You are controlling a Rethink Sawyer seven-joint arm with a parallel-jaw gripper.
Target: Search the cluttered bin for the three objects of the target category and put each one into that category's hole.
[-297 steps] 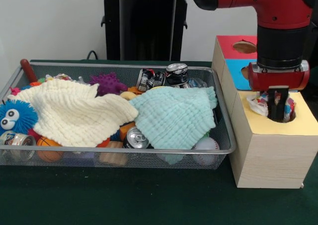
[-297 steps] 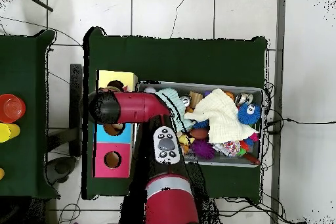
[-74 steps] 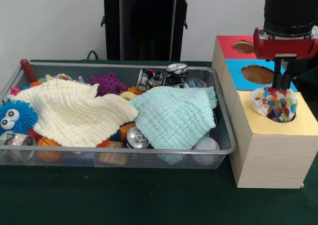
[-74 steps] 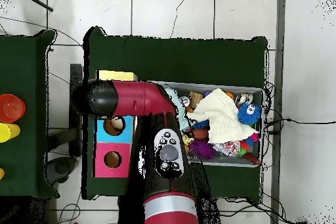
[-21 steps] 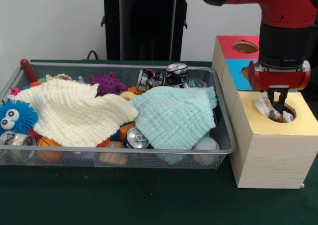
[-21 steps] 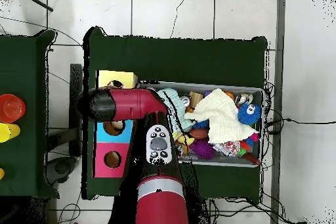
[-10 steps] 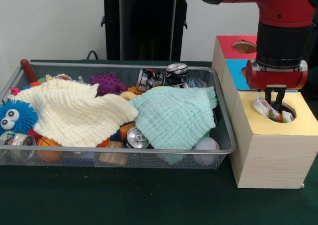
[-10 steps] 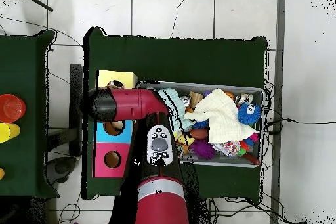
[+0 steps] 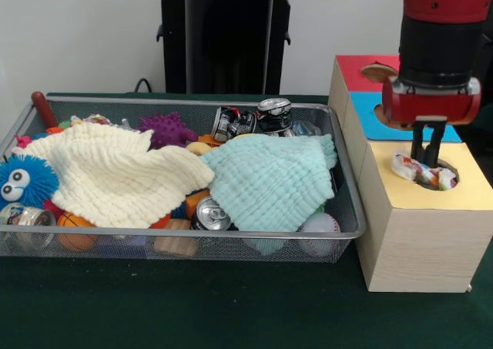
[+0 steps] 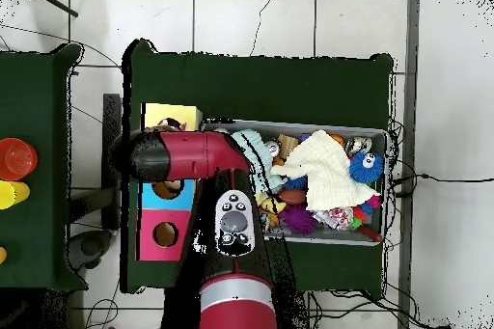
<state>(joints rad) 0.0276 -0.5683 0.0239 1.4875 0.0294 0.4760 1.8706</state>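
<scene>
The wire mesh bin (image 9: 231, 233) holds the cream waffle cloth (image 9: 115, 176) on the left and the mint-green waffle cloth (image 9: 269, 179) on the right, both lying over the clutter. The confetti cloth (image 9: 422, 172) is stuffed in the hole of the yellow-topped box (image 9: 466, 187), with its top bulging out. My gripper (image 9: 426, 161) hangs straight above that hole, shut and empty, tips just over the cloth. In the overhead view the arm hides part of the hole; the yellow top (image 10: 172, 115), bin (image 10: 386, 185), cream cloth (image 10: 323, 173) and mint cloth (image 10: 253, 149) show.
Behind the yellow box are the blue-topped box (image 9: 362, 110) and the red-topped hole (image 9: 379, 73). The bin also holds a blue fuzzy ball with eyes (image 9: 23, 181), a purple spiky ball (image 9: 166, 129), crushed cans (image 9: 254, 118), a can (image 9: 209, 214) and a baseball (image 9: 320, 226).
My gripper has risen a little out of the yellow hole since half a second ago. The confetti cloth sits lower in the hole than several seconds ago. The bin is unchanged.
</scene>
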